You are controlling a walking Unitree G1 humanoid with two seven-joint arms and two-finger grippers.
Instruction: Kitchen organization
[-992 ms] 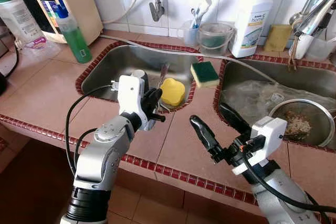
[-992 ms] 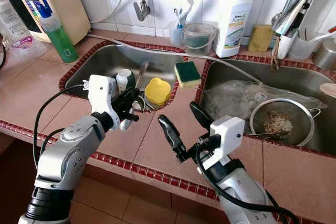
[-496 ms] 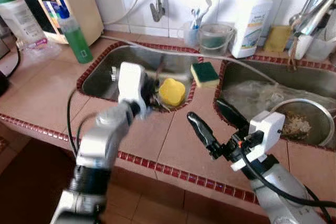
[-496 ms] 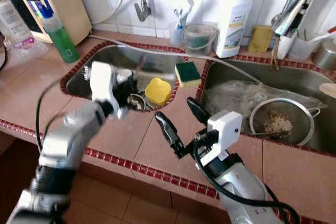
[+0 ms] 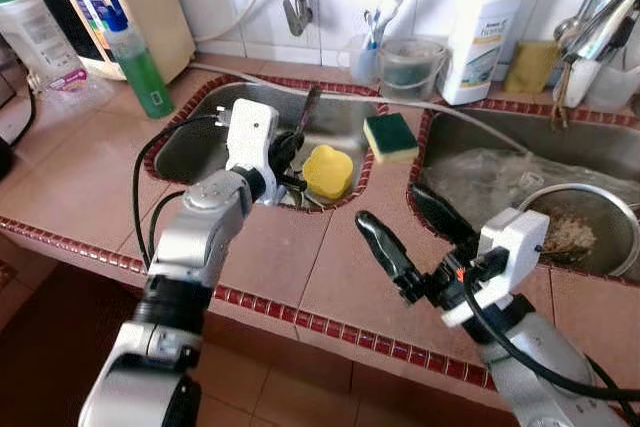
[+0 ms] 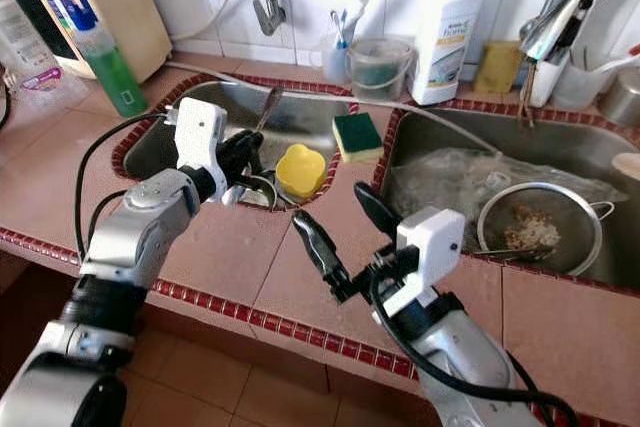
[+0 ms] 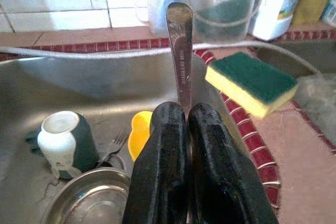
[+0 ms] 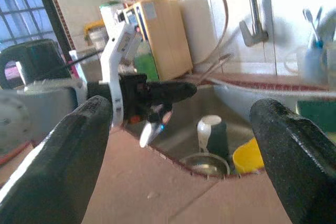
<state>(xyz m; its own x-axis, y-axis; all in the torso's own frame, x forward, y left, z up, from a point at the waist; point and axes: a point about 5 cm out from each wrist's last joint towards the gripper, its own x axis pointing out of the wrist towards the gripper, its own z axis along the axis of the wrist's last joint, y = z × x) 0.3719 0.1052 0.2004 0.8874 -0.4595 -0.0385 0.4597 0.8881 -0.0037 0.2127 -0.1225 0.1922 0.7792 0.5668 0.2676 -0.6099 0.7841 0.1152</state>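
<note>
1. Left claw (image 7: 186,124) pinched tight on flat stainless-steel spoon handle (image 7: 180,56); handle sticking up and forward past the fingertips, over near rim of left steel sink basin (image 5: 200,137).
2. Right claw (image 5: 412,232) spread wide, nothing held, hovering over terracotta-tiled desk (image 5: 340,267), well apart from left claw.
3. Spoon judged light, rigid, smooth metal, so likely slippery; grip sits low on the handle, long end free, could pivot between pads. Better hold nearer mid-handle, flat faces against pads.
4. Below and ahead of left claw, inside left basin: white-and-dark-green mug (image 7: 63,142) upside down, steel fork (image 7: 113,148) just beside it, round steel plate (image 7: 86,198) under the claw, yellow plastic container (image 5: 328,172) just beside the claw.
5. Green-and-yellow sponge (image 5: 390,139) beyond left claw, resting on the red-edged divider between basins.
6. Right steel sink basin (image 5: 600,147) beyond right claw: crumpled clear plastic sheet (image 5: 480,182), round metal strainer (image 5: 575,232) holding brownish food scraps.
7. Far past both claws at wall: clear tub (image 5: 408,67), white detergent bottle with yellow cap (image 5: 482,32).
</note>
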